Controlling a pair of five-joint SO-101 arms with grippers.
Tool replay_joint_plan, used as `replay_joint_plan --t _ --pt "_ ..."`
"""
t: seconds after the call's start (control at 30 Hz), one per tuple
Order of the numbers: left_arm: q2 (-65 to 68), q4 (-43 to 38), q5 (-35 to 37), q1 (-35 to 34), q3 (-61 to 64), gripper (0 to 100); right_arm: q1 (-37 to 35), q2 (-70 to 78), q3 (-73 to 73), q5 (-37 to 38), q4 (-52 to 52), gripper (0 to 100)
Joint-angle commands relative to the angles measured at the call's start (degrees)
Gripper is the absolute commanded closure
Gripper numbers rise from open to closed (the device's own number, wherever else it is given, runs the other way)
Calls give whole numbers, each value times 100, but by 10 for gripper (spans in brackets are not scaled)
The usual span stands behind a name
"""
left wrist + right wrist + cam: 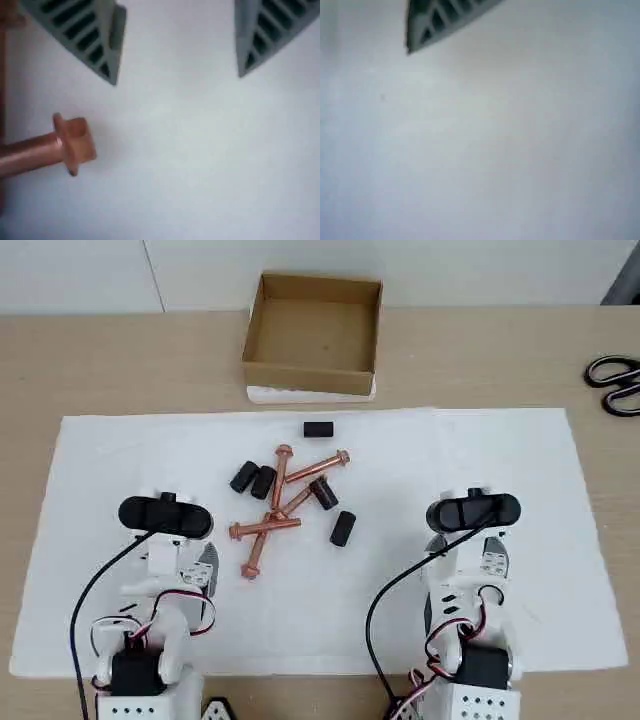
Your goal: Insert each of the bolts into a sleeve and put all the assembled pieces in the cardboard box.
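Bolts (265, 528): five, copper-coloured metal with smooth shanks and flanged hex heads, lying crossed in a loose cluster at the middle of the white sheet (500, 470).
Sleeves (343, 529): five, short matte black cylinders; four lie around the bolts and one apart, nearer the box.
Cardboard box (313, 335): one, square, brown, open-topped, on the wooden table (120, 360) beyond the sheet.
Scissors (615, 385): one pair, at the table edge.
Left claw (177, 77): released, ribbed grey fingers spread above the sheet, one bolt head nearby.
Right claw (492, 558): above bare sheet; cannot tell its state.
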Motion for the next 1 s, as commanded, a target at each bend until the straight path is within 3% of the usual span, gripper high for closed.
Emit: replay_joint_plan --t 0.0,0.63,0.8,0.97 --pt "-62 -123 -26 44 -13 849 31 -57 44 9 13 764" --pt "-62 -360 9 -35 40 849 277 -57 -26 132 92 764" --pt "-62 -360 9 -18 48 849 418 -57 -1081 730 259 764" --pt "-62 -369 0 -18 48 849 567 4 -2681 782 356 764"
